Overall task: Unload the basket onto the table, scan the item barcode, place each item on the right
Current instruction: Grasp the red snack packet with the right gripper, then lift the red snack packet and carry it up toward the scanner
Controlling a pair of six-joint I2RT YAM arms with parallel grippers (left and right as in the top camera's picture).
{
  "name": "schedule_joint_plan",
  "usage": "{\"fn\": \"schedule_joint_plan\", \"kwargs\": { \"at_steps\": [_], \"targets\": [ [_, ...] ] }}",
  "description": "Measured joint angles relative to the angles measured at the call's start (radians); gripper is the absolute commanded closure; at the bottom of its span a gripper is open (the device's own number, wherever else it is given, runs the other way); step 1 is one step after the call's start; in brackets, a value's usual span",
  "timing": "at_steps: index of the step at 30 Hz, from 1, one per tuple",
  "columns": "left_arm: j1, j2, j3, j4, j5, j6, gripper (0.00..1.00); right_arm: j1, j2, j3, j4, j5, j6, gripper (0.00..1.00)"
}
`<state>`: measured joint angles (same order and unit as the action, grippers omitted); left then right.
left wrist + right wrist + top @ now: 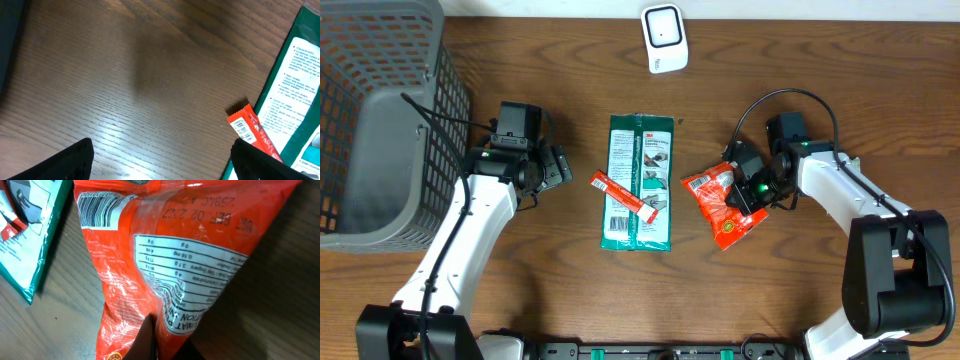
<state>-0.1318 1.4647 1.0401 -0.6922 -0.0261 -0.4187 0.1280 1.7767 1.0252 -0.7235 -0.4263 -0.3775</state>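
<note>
An orange snack bag lies right of centre, and my right gripper is shut on its right edge. In the right wrist view the bag fills the frame with its barcode at the upper left, and the right gripper pinches a fold of the foil. A white barcode scanner stands at the far edge of the table. My left gripper stands open over bare wood left of the other packs; in its wrist view the left gripper holds nothing.
A green 3M pack lies in the middle with a thin red stick pack across its left edge; both show in the left wrist view, the pack and stick. A grey mesh basket fills the far left.
</note>
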Motion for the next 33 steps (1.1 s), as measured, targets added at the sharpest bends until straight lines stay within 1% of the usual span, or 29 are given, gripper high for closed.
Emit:
{"fn": "schedule_joint_plan", "kwargs": {
  "at_steps": [6, 10, 17, 25, 28, 33],
  "targets": [
    [0.000, 0.000, 0.000, 0.000, 0.000, 0.000, 0.12, 0.000, 0.000, 0.000, 0.003, 0.000, -0.010, 0.99],
    [0.000, 0.000, 0.000, 0.000, 0.000, 0.000, 0.12, 0.000, 0.000, -0.002, 0.013, -0.001, 0.010, 0.99],
    [0.000, 0.000, 0.000, 0.000, 0.000, 0.000, 0.12, 0.000, -0.008, 0.066, -0.095, 0.023, 0.061, 0.99],
    [0.000, 0.000, 0.000, 0.000, 0.000, 0.000, 0.12, 0.000, -0.133, 0.149, -0.151, 0.038, 0.094, 0.99],
    [0.000, 0.000, 0.000, 0.000, 0.000, 0.000, 0.12, 0.000, -0.162, 0.202, -0.203, 0.042, 0.098, 0.99],
    [0.000, 0.000, 0.000, 0.000, 0.000, 0.000, 0.11, 0.000, -0.164, 0.388, -0.364, 0.069, 0.105, 0.99]
  ]
}}
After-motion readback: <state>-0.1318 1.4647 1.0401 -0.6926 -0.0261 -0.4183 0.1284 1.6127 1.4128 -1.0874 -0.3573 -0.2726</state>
